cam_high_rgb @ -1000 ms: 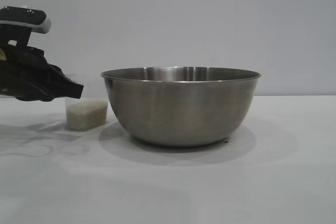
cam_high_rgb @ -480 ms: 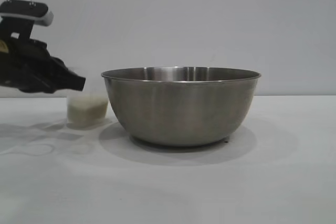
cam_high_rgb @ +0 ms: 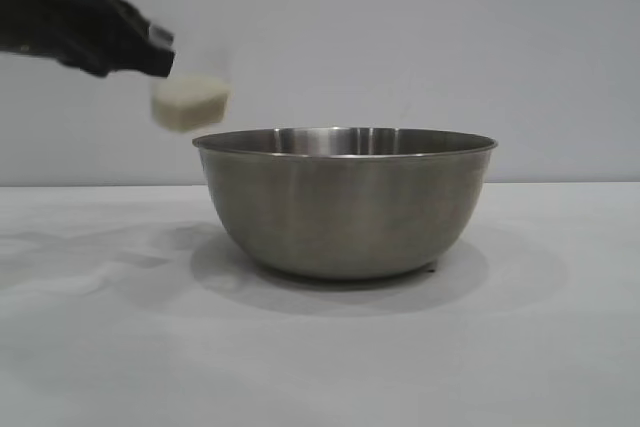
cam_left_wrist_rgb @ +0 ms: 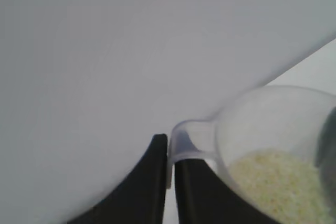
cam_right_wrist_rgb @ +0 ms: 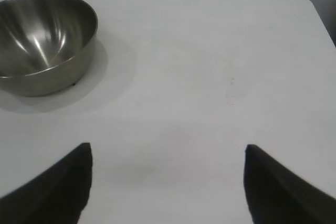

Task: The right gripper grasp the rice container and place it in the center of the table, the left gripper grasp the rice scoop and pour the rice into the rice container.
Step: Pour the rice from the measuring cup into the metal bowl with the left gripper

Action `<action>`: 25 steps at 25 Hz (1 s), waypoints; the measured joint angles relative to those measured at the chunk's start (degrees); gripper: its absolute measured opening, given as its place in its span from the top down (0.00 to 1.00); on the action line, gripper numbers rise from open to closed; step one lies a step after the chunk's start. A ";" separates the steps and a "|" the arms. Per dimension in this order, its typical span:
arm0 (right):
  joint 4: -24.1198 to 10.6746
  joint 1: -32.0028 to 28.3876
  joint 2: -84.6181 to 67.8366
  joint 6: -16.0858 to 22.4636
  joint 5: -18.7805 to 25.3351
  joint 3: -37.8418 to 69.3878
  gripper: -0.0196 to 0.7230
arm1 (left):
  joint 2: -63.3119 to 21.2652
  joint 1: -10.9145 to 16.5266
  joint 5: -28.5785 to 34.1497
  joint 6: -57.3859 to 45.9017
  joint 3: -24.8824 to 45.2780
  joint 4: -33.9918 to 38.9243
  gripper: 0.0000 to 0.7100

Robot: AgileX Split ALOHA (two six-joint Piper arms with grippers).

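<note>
The rice container, a wide steel bowl, stands in the middle of the white table; it also shows in the right wrist view, empty inside. My left gripper is shut on the side handle of the rice scoop, a clear plastic cup, and holds it in the air just above and left of the bowl's rim. Rice fills the cup's lower part. In the left wrist view the gripper pinches the scoop's handle. My right gripper is open and empty over bare table, away from the bowl.
The table's far edge and right corner show in the right wrist view. A plain grey wall stands behind the table.
My left gripper has lifted the rice scoop off the table and carried it up and rightward, to above the bowl's left rim. The bowl has not moved.
</note>
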 joint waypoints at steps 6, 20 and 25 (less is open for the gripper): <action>0.00 0.00 0.00 0.00 0.00 0.00 0.22 | -0.94 0.00 0.00 6.44 -3.32 10.68 1.00; 0.00 0.00 0.00 0.00 0.00 0.00 0.22 | -0.94 -1.57 0.00 30.99 -8.87 21.75 1.00; 0.13 0.00 0.00 0.00 0.00 0.00 0.22 | -0.94 -3.00 0.00 39.90 -8.96 24.30 1.00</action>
